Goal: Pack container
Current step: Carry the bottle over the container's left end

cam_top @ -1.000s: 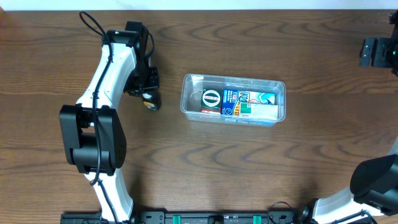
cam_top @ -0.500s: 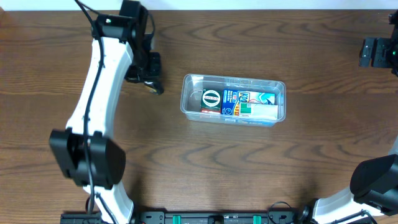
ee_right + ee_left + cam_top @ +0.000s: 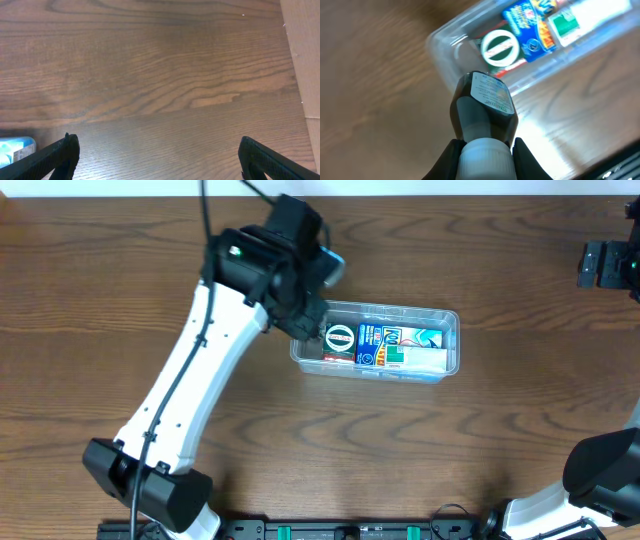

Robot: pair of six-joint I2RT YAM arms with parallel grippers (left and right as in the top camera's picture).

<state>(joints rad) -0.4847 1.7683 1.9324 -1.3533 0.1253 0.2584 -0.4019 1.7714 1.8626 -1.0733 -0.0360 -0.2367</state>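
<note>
The clear container (image 3: pixel 452 320) lies mid-table and holds a green box with a round white logo (image 3: pixel 339 338), a blue packet (image 3: pixel 378 345) and a white-and-teal box (image 3: pixel 422 346). My left gripper (image 3: pixel 303 318) hovers over the container's left end. In the left wrist view the left gripper (image 3: pixel 485 156) is shut on the white cap of a dark brown bottle (image 3: pixel 482 107), which hangs just above the container's (image 3: pixel 439 39) near left rim. My right gripper (image 3: pixel 160 160) is open and empty over bare wood; it sits at the far right edge in the overhead view (image 3: pixel 603 264).
The table is dark wood. A pale surface (image 3: pixel 302 55) borders the table at the right in the right wrist view. The left arm's base (image 3: pixel 150 490) stands at the front left.
My left gripper has swung right with the bottle, from left of the container to over its left end. The right arm has not moved.
</note>
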